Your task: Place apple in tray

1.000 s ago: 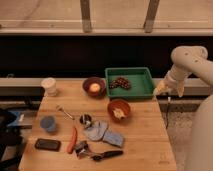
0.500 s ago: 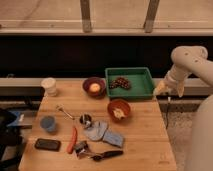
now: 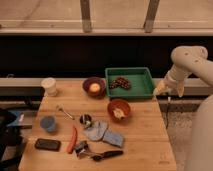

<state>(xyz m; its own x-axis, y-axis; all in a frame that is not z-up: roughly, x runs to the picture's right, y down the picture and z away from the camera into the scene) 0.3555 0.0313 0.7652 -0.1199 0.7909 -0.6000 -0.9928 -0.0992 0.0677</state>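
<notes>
The apple [image 3: 95,88], small, round and yellow-orange, lies inside the dark purple bowl [image 3: 87,82] at the back of the wooden table. The green tray [image 3: 143,81] stands just right of that bowl and holds a dark brown lumpy cluster [image 3: 120,83]. My gripper [image 3: 168,91] hangs at the end of the white arm [image 3: 187,62], off the table's right edge, just right of the tray and well away from the apple. It holds nothing that I can see.
An orange bowl [image 3: 119,108] with pale food pieces sits in front of the tray. A white cup [image 3: 49,86], blue cup [image 3: 48,123], black phone [image 3: 47,144], red pepper [image 3: 73,140], spoon [image 3: 65,112], cloths [image 3: 102,132] and small tools [image 3: 100,154] are spread over the table's left and front.
</notes>
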